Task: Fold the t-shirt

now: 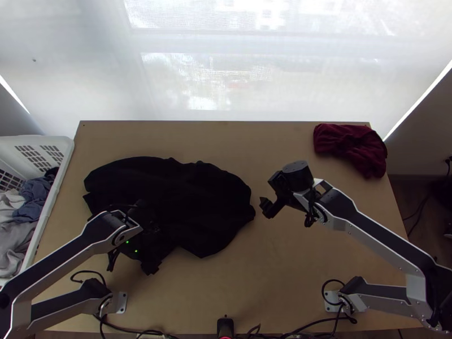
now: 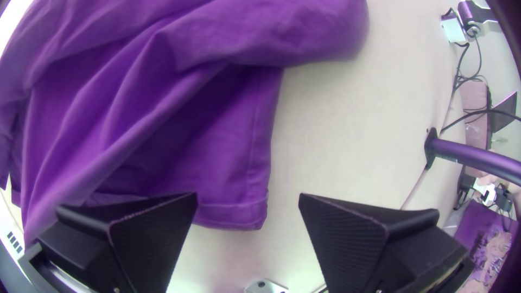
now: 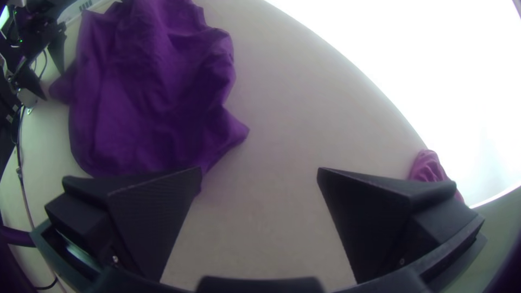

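Your left pincer (image 1: 133, 264) hangs at the near left edge of the dark t-shirt (image 1: 186, 198), its two flat fingers wide apart and closed on nothing. Across the desk (image 1: 271, 299), your right pincer (image 1: 268, 207) stands just beside the shirt's right side, its fingers likewise spread, with no cloth between them. The shirt lies rumpled and loosely bunched over the left and middle of your desk; in the left wrist view, a loose layer drapes across a flatter hemmed part (image 2: 233, 214), which ends near your left pincer. In the far right corner, well apart from the shirt, a dark red cloth (image 1: 350, 147) sits crumpled on the desk. Beside the desk's left edge is a white basket (image 1: 53, 186) holding blue (image 1: 35, 198) and grey garments (image 1: 11, 243).
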